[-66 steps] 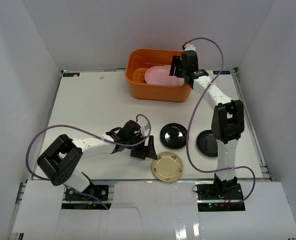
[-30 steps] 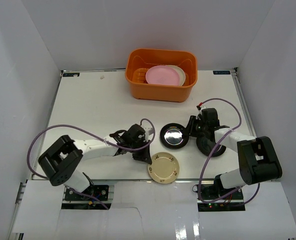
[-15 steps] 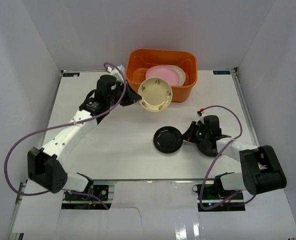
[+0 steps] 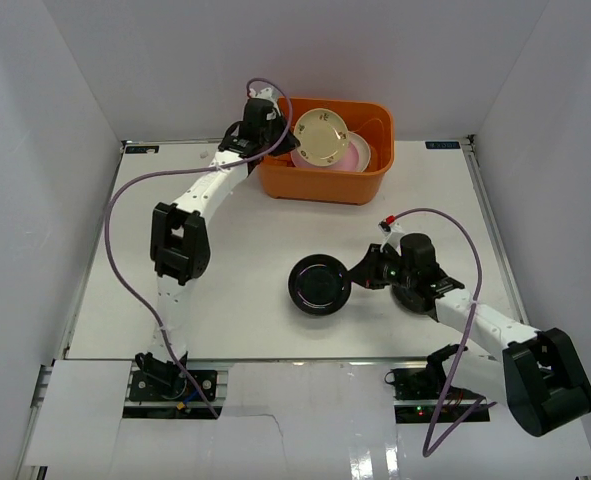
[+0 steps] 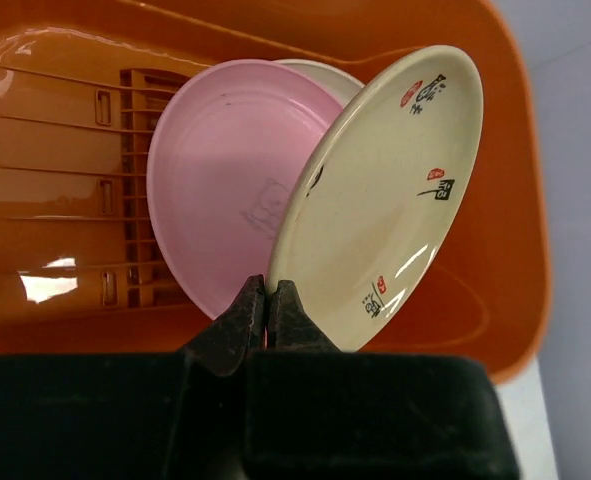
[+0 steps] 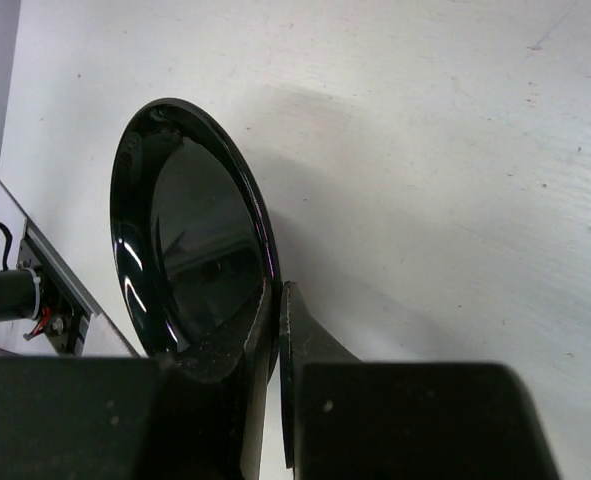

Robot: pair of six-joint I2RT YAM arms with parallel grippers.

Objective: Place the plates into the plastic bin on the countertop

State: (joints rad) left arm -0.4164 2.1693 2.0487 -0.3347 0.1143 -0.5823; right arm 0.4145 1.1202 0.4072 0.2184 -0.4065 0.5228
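My left gripper (image 5: pixel 267 300) is shut on the rim of a cream plate (image 5: pixel 385 190) with small red and black marks. It holds the plate tilted above the orange plastic bin (image 4: pixel 320 185). A pink plate (image 5: pixel 225 190) leans inside the bin with a pale plate (image 5: pixel 320 72) behind it. In the top view the left gripper (image 4: pixel 289 140) is at the bin's left rim and the cream plate (image 4: pixel 321 138) is over the pink one. My right gripper (image 6: pixel 278 300) is shut on the edge of a glossy black plate (image 6: pixel 190 235), tipped up on edge above the countertop (image 6: pixel 425 150). In the top view this plate (image 4: pixel 319 285) is at mid-table.
White walls enclose the countertop (image 4: pixel 175 260) on three sides. The bin's slotted floor (image 5: pixel 65 180) lies bare to the left of the pink plate. A purple cable (image 4: pixel 125 200) loops off the left arm, and another (image 4: pixel 465 240) arcs over the right arm.
The left arm has carried the cream plate from in front of the bin to over it. The right gripper has moved the black plate a little left and tipped it up.
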